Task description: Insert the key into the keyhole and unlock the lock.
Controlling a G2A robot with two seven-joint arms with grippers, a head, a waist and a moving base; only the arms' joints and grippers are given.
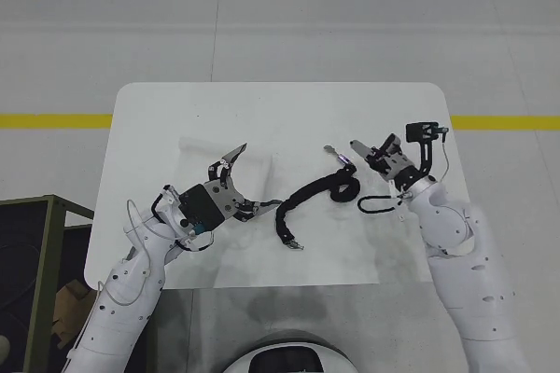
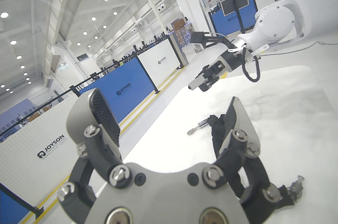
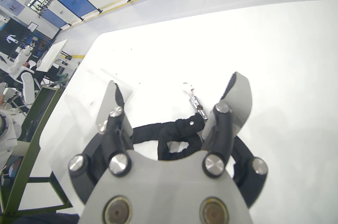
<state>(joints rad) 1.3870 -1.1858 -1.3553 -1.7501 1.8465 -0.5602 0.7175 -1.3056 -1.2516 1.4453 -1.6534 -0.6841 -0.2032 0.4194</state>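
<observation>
A black fabric-sleeved cable lock (image 1: 308, 198) lies curled on the white table (image 1: 168, 121). Its silver lock end with the key (image 1: 331, 150) points toward the table's far side, and its other metal end (image 1: 297, 245) lies near the front. My left gripper (image 1: 246, 181) is open just left of the cable, hovering above the table. In the left wrist view the left gripper (image 2: 163, 101) frames the cable (image 2: 217, 127) and the key (image 2: 196, 128). My right gripper (image 1: 371, 149) is open just right of the key. In the right wrist view the right gripper (image 3: 174, 81) has the key (image 3: 195, 101) and the cable (image 3: 177, 130) between its fingers.
A dark green frame (image 1: 39, 244) stands off the table's left edge. A thin black hose (image 1: 378, 203) loops from the right wrist above the table. Bare tabletop lies toward the far side and the far left.
</observation>
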